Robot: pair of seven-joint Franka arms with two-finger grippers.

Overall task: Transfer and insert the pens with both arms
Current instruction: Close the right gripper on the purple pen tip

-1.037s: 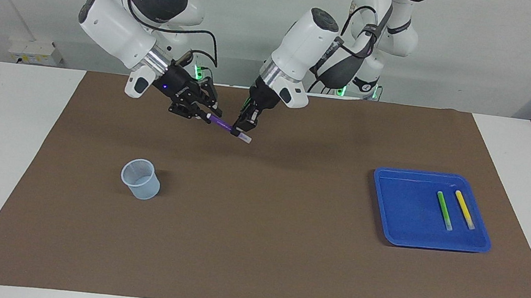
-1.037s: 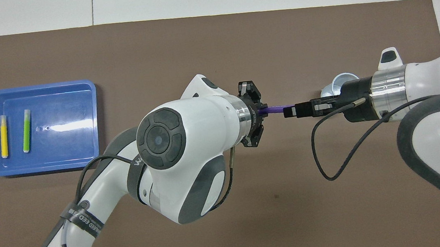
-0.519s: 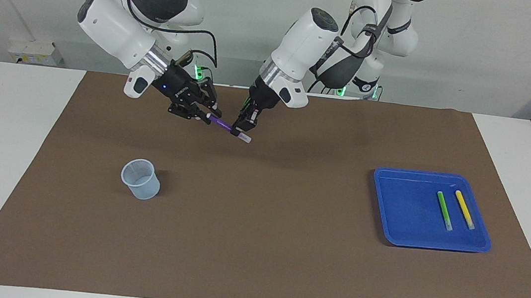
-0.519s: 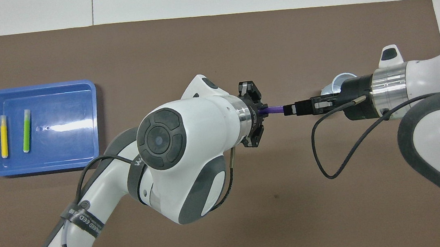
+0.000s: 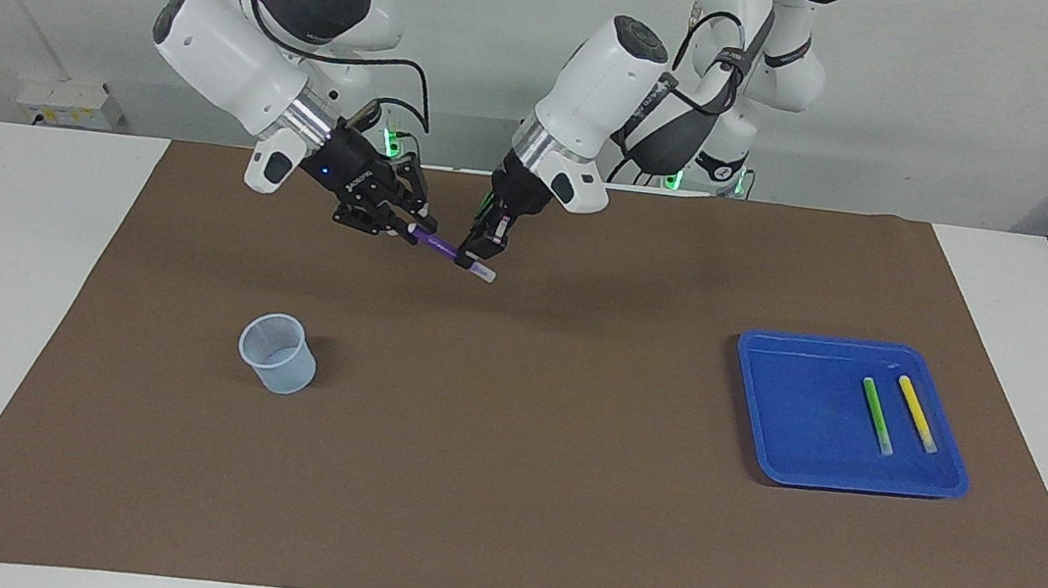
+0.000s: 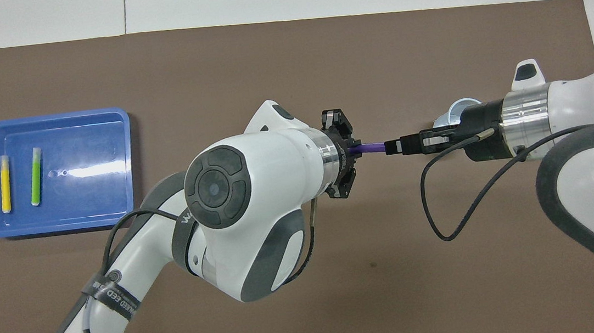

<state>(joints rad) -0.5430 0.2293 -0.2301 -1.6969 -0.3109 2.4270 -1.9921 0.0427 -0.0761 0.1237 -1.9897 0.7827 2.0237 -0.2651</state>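
Observation:
The purple pen hangs in the air between both grippers, over the brown mat close to the robots; it also shows in the overhead view. My left gripper is shut on it near its whitish cap end. My right gripper is at the pen's other end and also shows in the overhead view. The bright green pen and the yellow pen lie side by side in the blue tray.
A clear plastic cup stands upright on the mat toward the right arm's end, partly hidden under my right wrist in the overhead view. The blue tray sits toward the left arm's end. A brown mat covers the table.
My right gripper has closed slightly. The left arm, the cup and the tray have not moved.

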